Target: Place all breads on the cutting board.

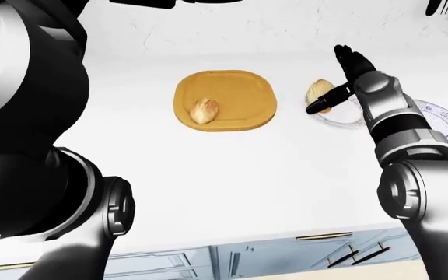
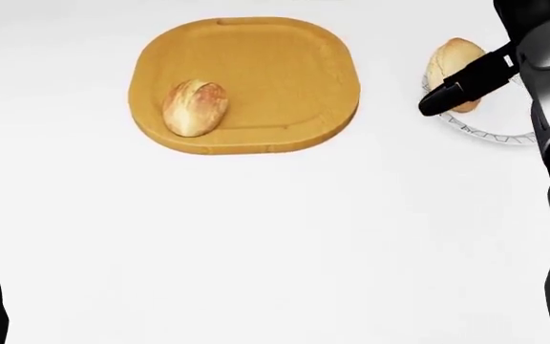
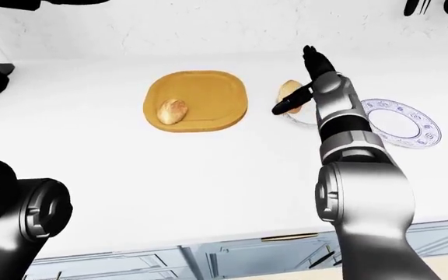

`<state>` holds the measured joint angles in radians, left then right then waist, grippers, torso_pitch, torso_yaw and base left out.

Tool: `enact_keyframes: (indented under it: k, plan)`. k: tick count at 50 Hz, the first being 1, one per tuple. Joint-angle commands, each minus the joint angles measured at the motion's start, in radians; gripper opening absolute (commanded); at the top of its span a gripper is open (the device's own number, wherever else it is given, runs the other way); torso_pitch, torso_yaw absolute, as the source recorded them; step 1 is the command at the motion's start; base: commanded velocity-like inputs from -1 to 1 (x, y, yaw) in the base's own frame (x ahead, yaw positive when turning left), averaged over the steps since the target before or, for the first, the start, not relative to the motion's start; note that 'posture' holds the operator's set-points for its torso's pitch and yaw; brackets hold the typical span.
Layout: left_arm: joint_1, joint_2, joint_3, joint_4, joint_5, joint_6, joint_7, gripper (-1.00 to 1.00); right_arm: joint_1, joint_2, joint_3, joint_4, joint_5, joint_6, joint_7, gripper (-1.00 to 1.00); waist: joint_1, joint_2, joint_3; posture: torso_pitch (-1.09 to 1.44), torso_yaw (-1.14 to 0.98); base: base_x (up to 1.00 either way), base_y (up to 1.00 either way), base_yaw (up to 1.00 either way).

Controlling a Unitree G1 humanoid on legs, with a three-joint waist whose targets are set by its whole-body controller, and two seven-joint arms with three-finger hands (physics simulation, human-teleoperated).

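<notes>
Probably a kitchen: white counter (image 3: 208, 169), drawer fronts (image 3: 232, 256), patterned plate (image 3: 399, 122).
</notes>
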<state>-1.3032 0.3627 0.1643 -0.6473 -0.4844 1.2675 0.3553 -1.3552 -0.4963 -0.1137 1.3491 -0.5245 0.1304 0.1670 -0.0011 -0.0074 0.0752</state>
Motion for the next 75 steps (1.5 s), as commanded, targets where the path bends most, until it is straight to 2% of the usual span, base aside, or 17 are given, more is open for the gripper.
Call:
enact_keyframes:
  k: [1,37,39,40,47,52,75]
  plan:
    - [-0.030,0.007,0.010,-0.004,0.008,-0.021,0.001,1.00,-0.045,-0.009,-0.001,-0.042,-0.006,-0.022,-0.016,1.00,0.001,-0.003,-0.032,0.00,0.00,0.00,0.00,0.00]
    - [-0.031,-0.004,0.003,-0.007,0.030,-0.015,-0.016,1.00,-0.003,-0.011,-0.003,-0.039,-0.041,-0.024,-0.040,1.00,0.002,-0.005,-0.033,0.00,0.00,0.00,0.00,0.00]
    - [-0.030,-0.004,0.005,-0.008,0.032,-0.016,-0.018,1.00,0.000,-0.010,-0.005,-0.039,-0.039,-0.025,-0.040,0.95,0.002,-0.006,-0.033,0.00,0.00,0.00,0.00,0.00]
    - [-0.030,-0.003,0.005,-0.007,0.032,-0.017,-0.020,1.00,0.002,-0.009,-0.003,-0.039,-0.041,-0.025,-0.040,0.84,0.002,-0.006,-0.033,0.00,0.00,0.00,0.00,0.00]
    - [-0.029,-0.005,0.003,-0.007,0.038,-0.017,-0.023,1.00,0.007,-0.008,-0.004,-0.038,-0.040,-0.028,-0.042,0.79,0.002,-0.006,-0.034,0.00,0.00,0.00,0.00,0.00]
    - [-0.030,-0.007,0.001,-0.007,0.041,-0.016,-0.024,1.00,0.009,-0.008,-0.003,-0.038,-0.041,-0.028,-0.041,0.63,0.003,-0.006,-0.033,0.00,0.00,0.00,0.00,0.00]
    - [-0.029,-0.013,0.000,-0.008,0.055,-0.015,-0.035,1.00,0.019,-0.012,-0.016,-0.035,-0.024,-0.030,-0.103,0.64,0.004,-0.008,-0.034,0.00,0.00,0.00,0.00,0.00]
